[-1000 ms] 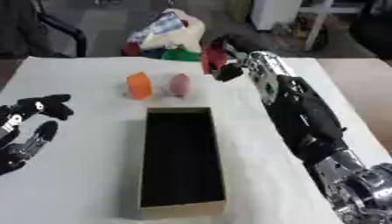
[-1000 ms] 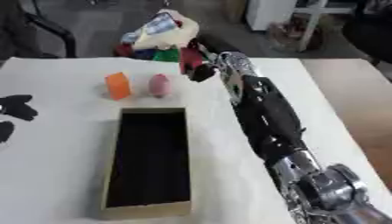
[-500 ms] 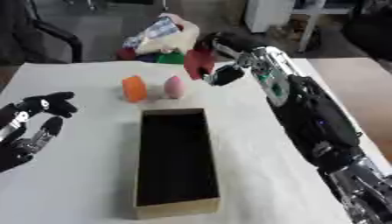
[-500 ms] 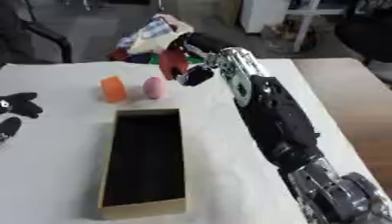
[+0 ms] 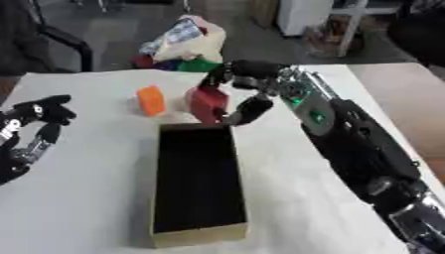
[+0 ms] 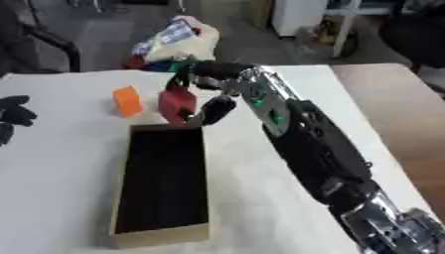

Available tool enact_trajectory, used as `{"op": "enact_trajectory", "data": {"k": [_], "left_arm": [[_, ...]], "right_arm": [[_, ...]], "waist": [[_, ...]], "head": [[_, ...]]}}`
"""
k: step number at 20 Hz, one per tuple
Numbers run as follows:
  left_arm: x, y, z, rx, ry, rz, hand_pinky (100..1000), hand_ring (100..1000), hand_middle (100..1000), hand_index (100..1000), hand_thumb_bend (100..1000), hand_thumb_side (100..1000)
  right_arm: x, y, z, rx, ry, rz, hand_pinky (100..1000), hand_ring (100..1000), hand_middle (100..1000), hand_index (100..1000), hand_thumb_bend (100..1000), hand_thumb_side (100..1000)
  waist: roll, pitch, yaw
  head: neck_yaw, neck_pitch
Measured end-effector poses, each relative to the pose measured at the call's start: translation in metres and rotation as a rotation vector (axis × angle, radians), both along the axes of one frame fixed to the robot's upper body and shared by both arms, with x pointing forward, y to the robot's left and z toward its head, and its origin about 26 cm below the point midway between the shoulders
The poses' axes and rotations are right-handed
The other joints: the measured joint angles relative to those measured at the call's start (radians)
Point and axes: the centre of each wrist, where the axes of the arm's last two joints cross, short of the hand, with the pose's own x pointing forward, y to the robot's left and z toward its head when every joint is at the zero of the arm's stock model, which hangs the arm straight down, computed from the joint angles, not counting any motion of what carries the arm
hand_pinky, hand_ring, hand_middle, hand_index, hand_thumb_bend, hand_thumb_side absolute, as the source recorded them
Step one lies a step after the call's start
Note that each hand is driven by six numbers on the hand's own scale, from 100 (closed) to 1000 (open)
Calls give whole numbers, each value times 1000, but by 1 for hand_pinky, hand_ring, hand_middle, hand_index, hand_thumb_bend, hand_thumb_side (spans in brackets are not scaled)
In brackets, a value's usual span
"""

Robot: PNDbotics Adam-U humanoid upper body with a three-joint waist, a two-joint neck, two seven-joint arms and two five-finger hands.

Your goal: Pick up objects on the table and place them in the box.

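A red block-like object [image 5: 208,102] hangs just above the far end of the long cardboard box [image 5: 198,233], whose inside is dark. My right hand [image 5: 263,82] comes in from the right and is shut on it, fingers curled over its top and thumb [image 6: 215,109] under its side. An orange object [image 5: 150,100] stands on the white table to the left of the box's far end. A pink object seen earlier is hidden behind the red one. My left hand [image 5: 31,130] is held open at the left edge, well away from the box.
A pile of cloth and coloured bags [image 5: 187,42] lies beyond the table's far edge. A dark chair [image 5: 66,41] stands at the far left. White table surface [image 5: 78,198] stretches on both sides of the box.
My right hand has carried the red object from the table's far edge leftward and nearer, to above the box's far end. The left hand has stayed in place.
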Motion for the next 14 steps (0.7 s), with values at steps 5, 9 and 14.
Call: {"op": "enact_trajectory", "data": {"k": [5,9,14], "left_arm": [[0,0,0,-1,-1,2,761,712,701,961,100,1000],[0,0,0,-1,0,2,761,712,701,961,100,1000],[0,0,0,0,-1,1,762,712,700,961,100,1000]], "right_arm": [[-10,13,-1,-44,38,88,813,816,690,870,113,315],[-16,19,2,-61,26,121,837,862,847,987,219,362],[-26,25,14,-93,-66,149,870,891,971,1000,488,544]], "waist": [[-1,0,0],[-1,2,0],[-1,5,-1]], "head": [[1,0],[1,0],[1,0]]}}
